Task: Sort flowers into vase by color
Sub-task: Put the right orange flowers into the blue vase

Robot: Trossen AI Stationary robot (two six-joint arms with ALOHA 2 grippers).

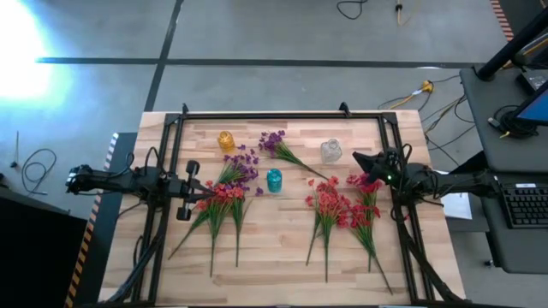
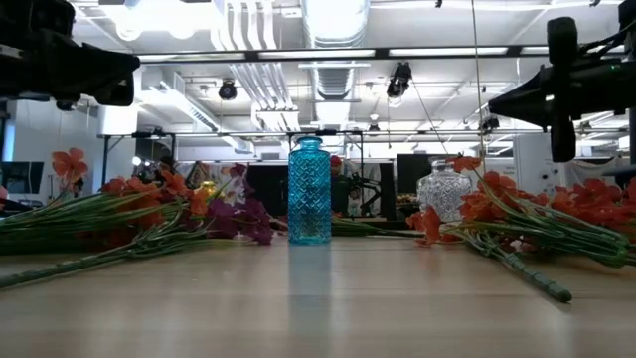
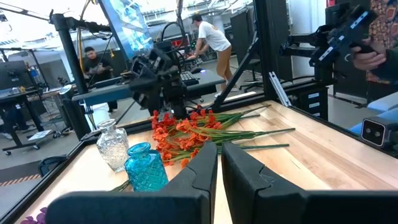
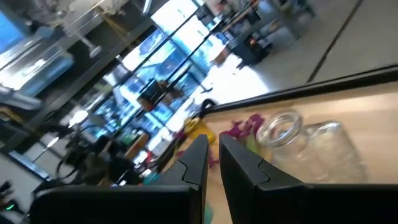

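high view: red and purple flowers (image 1: 224, 195) loose on table, both pincers clenched empty

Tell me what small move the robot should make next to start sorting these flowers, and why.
Probably open the right tool and lower it toward the red flowers lying just beside it. Both tools are shut and empty, every sprig lies on the table, and the clear vase, blue vase and yellow vase hold nothing. The left tool could equally start.

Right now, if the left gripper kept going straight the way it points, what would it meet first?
Probably the blue patterned glass vase, just off the line of the left gripper; beyond lie the red flower sprigs. Its height above the table is unclear, so it might pass over.
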